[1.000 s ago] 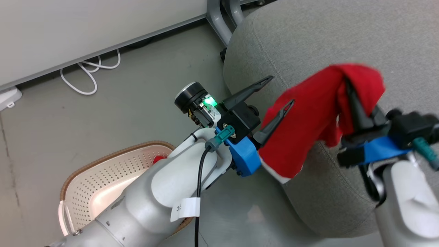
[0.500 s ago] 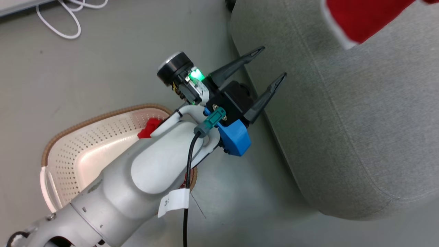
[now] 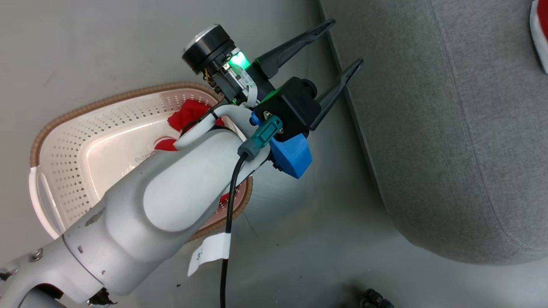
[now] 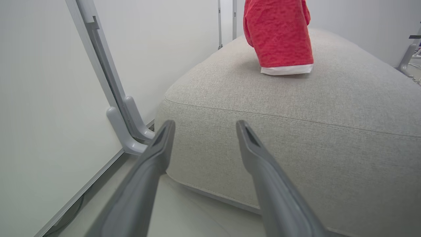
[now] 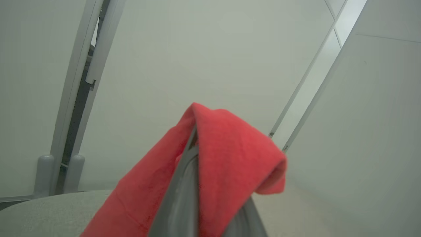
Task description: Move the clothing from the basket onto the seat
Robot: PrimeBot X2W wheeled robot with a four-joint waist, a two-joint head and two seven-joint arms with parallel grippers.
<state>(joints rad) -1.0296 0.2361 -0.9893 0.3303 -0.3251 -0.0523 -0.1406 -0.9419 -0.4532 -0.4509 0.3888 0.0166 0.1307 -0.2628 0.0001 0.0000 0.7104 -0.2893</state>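
Left gripper (image 3: pixel 346 42) hangs over the grey floor (image 3: pixel 107 51) in the gap between the basket (image 3: pixel 85 141) and the seat (image 3: pixel 449 128). Its two dark fingers are spread wide with nothing between them, tips aimed at the seat's near edge. The pale forearm (image 3: pixel 171 201) reaches in from the lower left of the head view and crosses the basket's right half. A green light (image 3: pixel 237 60) glows at the wrist.

In the left wrist view the left gripper (image 4: pixel 205 123) faces the seat's (image 4: pixel 296 125) rounded side.

Right gripper (image 5: pixel 192 148) is clamped on a red garment (image 5: pixel 230 158), which folds over the fingertips and drapes down both sides. From the left wrist view that garment (image 4: pixel 279 36) hangs above the seat top, its white hem right at the fabric; whether it touches cannot be told.

A second red garment (image 3: pixel 188 113) lies crumpled in the basket, partly hidden by the forearm.

A white tag (image 3: pixel 209 252) on the black cable (image 3: pixel 229 214) carries writing too small to read, as does the faint printed label (image 3: pixel 145 156) on the basket floor.
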